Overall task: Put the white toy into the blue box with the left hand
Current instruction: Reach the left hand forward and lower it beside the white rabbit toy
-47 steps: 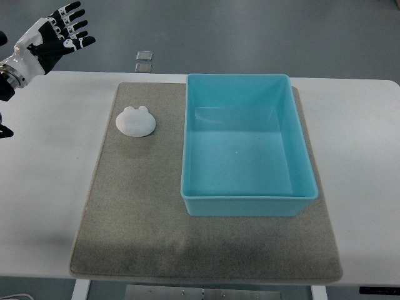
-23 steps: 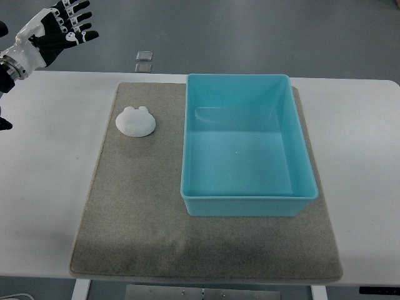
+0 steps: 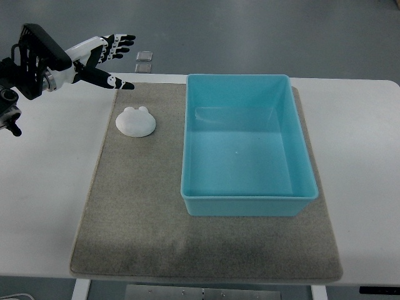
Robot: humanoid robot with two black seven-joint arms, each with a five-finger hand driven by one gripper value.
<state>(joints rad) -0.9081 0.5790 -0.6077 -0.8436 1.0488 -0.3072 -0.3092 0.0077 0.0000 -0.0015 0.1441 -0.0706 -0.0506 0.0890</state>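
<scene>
We see the left hand (image 3: 103, 59) reach in over the table's far-left corner, fingers spread and holding nothing, apparently lining up above the white toy (image 3: 135, 120), which lies near the mat's (image 3: 144, 231) far-left corner, beside the empty blue box (image 3: 247, 203).

Left hand (image 3: 100, 59) open above white toy (image 3: 135, 120) on mat (image 3: 137, 212), beside blue box (image 3: 247, 147)
</scene>
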